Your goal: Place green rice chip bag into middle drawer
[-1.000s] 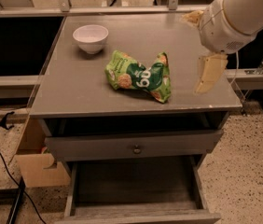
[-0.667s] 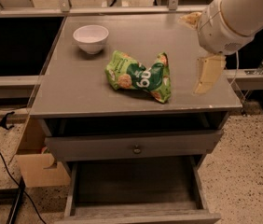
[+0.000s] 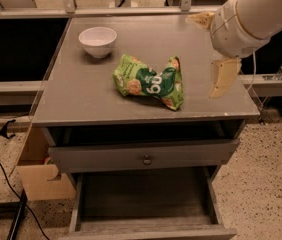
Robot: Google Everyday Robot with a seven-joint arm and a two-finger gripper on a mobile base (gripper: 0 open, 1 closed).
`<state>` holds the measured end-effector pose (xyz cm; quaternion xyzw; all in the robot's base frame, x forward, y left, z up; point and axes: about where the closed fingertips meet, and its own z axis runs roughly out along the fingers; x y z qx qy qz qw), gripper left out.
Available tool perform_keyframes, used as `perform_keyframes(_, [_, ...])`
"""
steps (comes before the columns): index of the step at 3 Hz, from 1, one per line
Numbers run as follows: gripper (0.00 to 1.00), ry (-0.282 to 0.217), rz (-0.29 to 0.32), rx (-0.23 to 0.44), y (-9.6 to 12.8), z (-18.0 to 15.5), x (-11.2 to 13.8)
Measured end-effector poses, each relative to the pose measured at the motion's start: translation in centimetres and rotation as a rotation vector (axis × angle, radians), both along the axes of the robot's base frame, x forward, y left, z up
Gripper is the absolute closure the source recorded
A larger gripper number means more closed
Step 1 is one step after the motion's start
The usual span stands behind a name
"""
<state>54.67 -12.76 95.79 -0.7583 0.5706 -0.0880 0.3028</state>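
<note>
Gripper [image 3: 203, 56] is at the upper right of the frame, over the right-hand part of the grey counter [image 3: 81, 99], carried on a white arm [image 3: 261, 14] that enters from the top right corner. Jaws stand wide apart: one tan finger [image 3: 201, 20] points left near the back of the counter, and the other [image 3: 224, 78] hangs downward near the counter's right edge. Green rice chip bag [image 3: 151, 81] lies crumpled at about the centre of the counter, just left of the hanging finger and apart from it. White bowl [image 3: 97, 40] stands upright toward the upper left of the counter, apart from the bag. Directly below the counter, a grey drawer front [image 3: 96, 158] with a small round knob [image 3: 146, 160] sits slightly pulled out. Beneath it, at the bottom of the frame, the middle drawer [image 3: 141, 196] is pulled well out, its flat grey floor and low side walls exposed. Cardboard box [image 3: 38, 176] stands against the cabinet's left side on the speckled floor [image 3: 261, 194]. Black cable [image 3: 1, 161] trails across the floor at lower left.
</note>
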Motion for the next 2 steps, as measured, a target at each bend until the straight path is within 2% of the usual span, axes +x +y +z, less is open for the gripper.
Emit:
perform_keyframes(1, [0.00,-0.069,0.129,0.006,0.2,-0.1,1.4])
perform_keyframes(2, [0.00,-0.107,0.264,0.027,0.2,-0.4,2.4])
